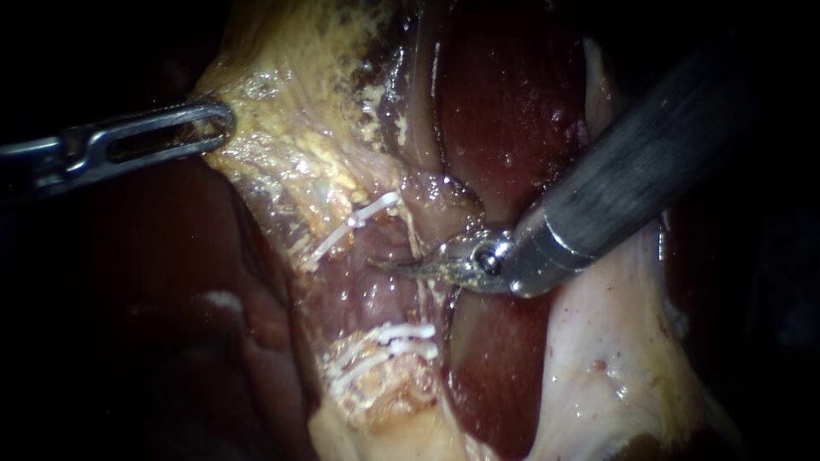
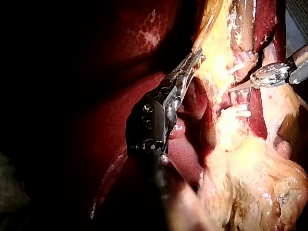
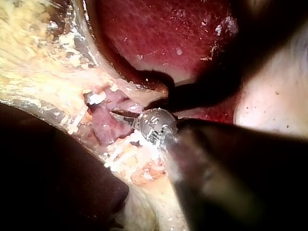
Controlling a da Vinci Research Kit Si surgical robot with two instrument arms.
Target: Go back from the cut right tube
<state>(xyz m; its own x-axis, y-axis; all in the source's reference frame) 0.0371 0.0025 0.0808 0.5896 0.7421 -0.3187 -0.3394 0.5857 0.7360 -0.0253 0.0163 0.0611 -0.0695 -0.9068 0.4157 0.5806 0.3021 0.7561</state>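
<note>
The tube is cut, and pink tissue shows in the gap between one white clip [image 1: 363, 218] above and two white clips [image 1: 389, 340] below. My right instrument [image 1: 389, 265] comes in from the upper right. Its thin pointed blades lie together, and their tip rests over the gap between the clips. The right wrist view shows the same blades [image 3: 119, 115] against pink tissue, with clips [image 3: 118, 154] beside them. My left instrument [image 1: 218, 124] is at the upper left, its slotted jaws shut on the edge of the yellow fatty tissue [image 1: 290, 145]. In the left wrist view its jaws [image 2: 192, 61] pinch that tissue.
Dark red liver [image 1: 504, 102] lies behind the right shaft and also at the lower left [image 1: 171, 282]. Pale, glistening tissue [image 1: 598, 341] fills the lower right under the right instrument's shaft [image 1: 632, 162].
</note>
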